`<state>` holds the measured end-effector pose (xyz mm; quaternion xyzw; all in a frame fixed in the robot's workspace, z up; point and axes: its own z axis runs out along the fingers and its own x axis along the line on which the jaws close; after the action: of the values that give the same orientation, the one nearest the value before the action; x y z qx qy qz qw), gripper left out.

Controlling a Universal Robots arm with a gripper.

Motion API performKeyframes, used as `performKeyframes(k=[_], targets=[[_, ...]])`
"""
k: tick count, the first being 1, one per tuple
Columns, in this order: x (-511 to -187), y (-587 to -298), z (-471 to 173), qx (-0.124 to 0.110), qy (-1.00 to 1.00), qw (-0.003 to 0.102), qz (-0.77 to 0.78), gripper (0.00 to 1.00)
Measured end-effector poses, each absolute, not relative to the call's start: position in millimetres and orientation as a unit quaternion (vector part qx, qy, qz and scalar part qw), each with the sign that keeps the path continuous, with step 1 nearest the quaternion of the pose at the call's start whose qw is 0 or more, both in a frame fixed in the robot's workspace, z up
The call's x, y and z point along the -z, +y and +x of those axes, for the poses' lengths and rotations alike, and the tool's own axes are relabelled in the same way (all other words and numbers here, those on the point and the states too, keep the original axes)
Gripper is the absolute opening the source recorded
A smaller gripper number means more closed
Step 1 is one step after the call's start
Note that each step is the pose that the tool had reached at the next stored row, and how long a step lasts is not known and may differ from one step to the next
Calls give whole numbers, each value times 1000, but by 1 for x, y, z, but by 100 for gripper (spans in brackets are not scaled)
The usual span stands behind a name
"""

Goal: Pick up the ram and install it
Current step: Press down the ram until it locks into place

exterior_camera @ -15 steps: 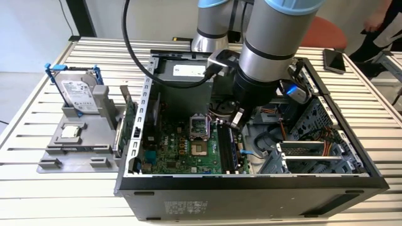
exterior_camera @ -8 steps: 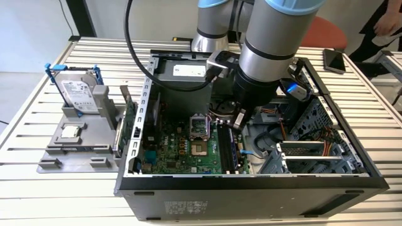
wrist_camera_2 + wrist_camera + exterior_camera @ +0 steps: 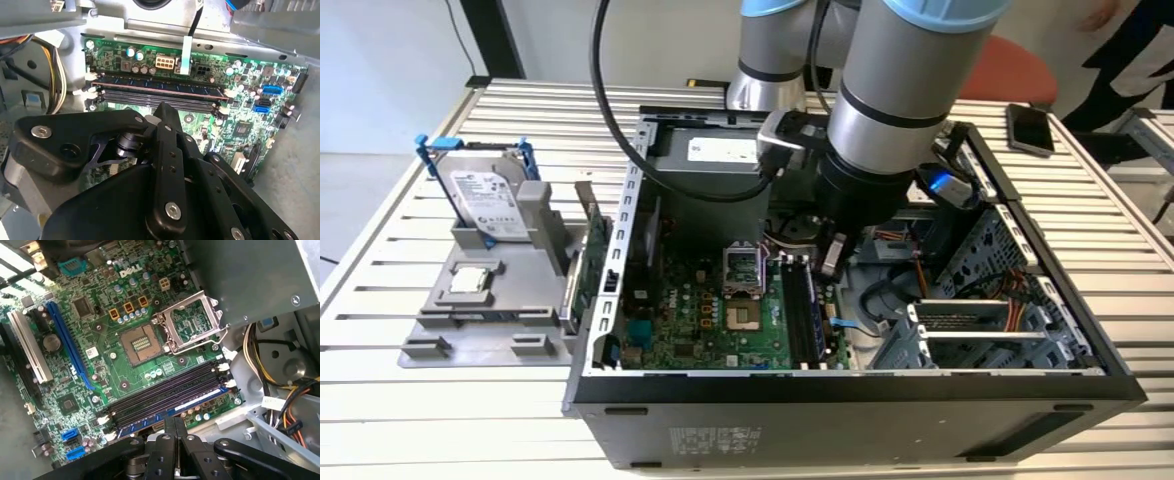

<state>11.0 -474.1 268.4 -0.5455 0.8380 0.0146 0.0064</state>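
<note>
Gripper (image 3: 175,421) clenched on nothing, just above the ram (image 3: 160,90) in the motherboard (image 3: 105,385); white label (image 3: 720,150) nearby

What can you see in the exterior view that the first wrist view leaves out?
The exterior view adds the hard drive with blue rails standing on a grey stand, the slatted table, the big arm and the computer case from outside.

The first wrist view adds a long blue card slot and small blue plugs on the green board.

Both show the processor socket, the memory slots and the gripper close above them.
</note>
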Motion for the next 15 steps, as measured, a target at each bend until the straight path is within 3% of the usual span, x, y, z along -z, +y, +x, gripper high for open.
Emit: performKeyframes(k=[15], targets=[[-268,-474,12,-15,803,6,-596,0]])
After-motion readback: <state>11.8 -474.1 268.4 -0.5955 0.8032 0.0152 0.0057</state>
